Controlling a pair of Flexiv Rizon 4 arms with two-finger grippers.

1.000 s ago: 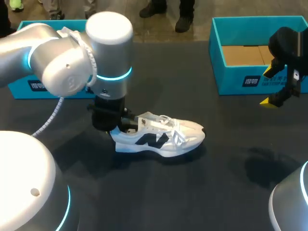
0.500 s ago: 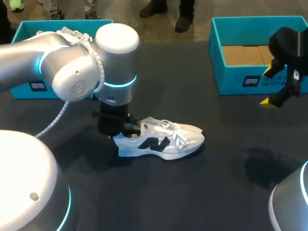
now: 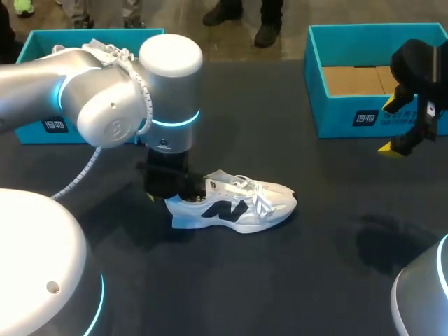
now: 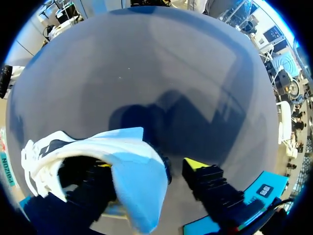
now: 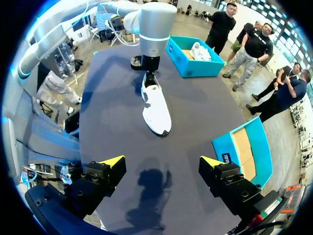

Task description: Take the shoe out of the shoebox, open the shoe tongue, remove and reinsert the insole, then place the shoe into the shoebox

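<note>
A white shoe [image 3: 238,205] with a dark logo lies on its sole in the middle of the black table [image 3: 280,280], toe to the right. My left gripper [image 3: 168,187] stands over its heel. In the left wrist view the heel wall [image 4: 139,176] sits between the fingers of the left gripper [image 4: 149,164]: one finger is inside the shoe, and the outer finger [image 4: 203,176] stands apart from the heel, so it is open. My right gripper [image 3: 406,140] hangs open at the far right, holding nothing. From the right wrist the shoe [image 5: 156,105] lies well ahead of the right gripper [image 5: 162,160].
An open teal shoebox [image 3: 371,112] with a cardboard floor stands at the back right, just behind my right gripper. A second teal box [image 3: 42,119] stands at the back left, holding something white [image 5: 198,49] that looks like another shoe.
My left arm shifted slightly right and set the tilted shoe flat on the table. Its fingers have since spread off the heel. The right arm has kept still.
</note>
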